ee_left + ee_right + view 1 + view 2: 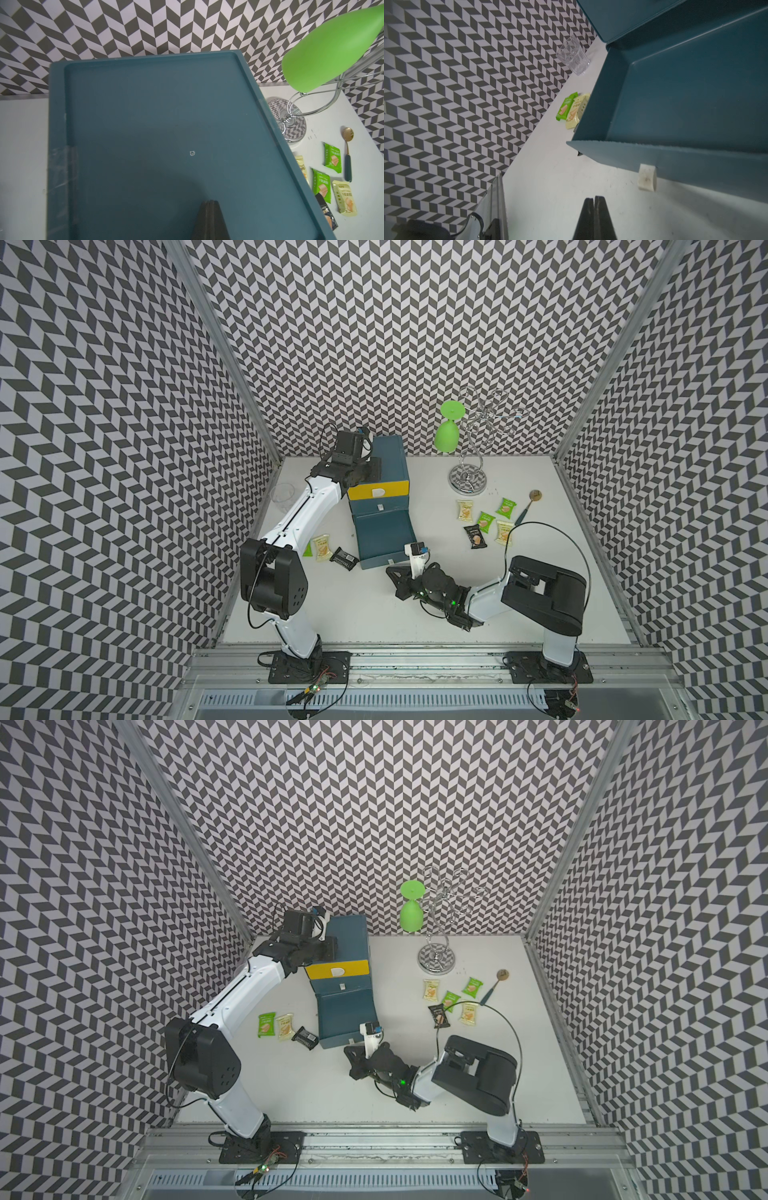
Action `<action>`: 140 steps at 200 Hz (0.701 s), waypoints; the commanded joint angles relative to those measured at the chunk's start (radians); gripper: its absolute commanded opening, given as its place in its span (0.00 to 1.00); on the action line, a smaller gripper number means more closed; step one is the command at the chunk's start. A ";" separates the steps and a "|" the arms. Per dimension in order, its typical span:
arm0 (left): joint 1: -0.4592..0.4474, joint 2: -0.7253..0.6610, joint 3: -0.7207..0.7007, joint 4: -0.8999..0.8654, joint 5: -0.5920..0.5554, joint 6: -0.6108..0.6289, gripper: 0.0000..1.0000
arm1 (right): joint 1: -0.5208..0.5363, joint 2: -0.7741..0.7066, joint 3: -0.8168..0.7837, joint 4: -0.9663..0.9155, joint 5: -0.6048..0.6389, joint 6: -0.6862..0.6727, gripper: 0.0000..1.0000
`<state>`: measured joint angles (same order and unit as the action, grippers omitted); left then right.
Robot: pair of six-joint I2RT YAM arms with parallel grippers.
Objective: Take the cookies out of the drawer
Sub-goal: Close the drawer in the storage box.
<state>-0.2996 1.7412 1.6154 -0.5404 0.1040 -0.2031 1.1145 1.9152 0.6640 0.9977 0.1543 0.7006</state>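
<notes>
The teal cabinet [388,456] has its bottom drawer [384,535] pulled out, and the drawer's floor [685,93] is bare. Cookies lie on the table in two groups. To the drawer's right lie a cream packet [465,510], a green one [506,507], a black one [475,536] and others. To its left lie a green packet [266,1024], a cream one [285,1026] and a black one [305,1039]. My left gripper [376,468] rests shut on the cabinet top [166,124]. My right gripper [388,570] is held shut above the table just in front of the drawer's white handle [647,176], holding nothing.
A clear glass [282,495] stands by the left wall. A green wine glass [448,431] hangs upside down on a chrome rack [467,481] at the back right. A gold spoon with a teal handle [528,506] lies beside the right-hand packets.
</notes>
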 commanded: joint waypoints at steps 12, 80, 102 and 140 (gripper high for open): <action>0.014 0.042 -0.049 -0.059 0.026 -0.011 0.00 | 0.003 0.073 0.092 -0.020 0.088 0.001 0.00; 0.022 0.039 -0.082 -0.050 0.020 -0.006 0.00 | -0.009 0.016 0.036 -0.033 0.033 0.021 0.00; 0.022 0.039 -0.081 -0.051 0.023 -0.007 0.00 | -0.011 0.047 0.021 -0.026 0.050 0.068 0.00; 0.024 0.032 -0.100 -0.043 0.034 -0.007 0.00 | -0.016 0.088 0.082 -0.039 0.149 0.068 0.00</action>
<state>-0.2852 1.7409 1.5719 -0.4587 0.1287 -0.2100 1.1030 1.9743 0.7013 0.9417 0.2230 0.7532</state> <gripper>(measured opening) 0.040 0.042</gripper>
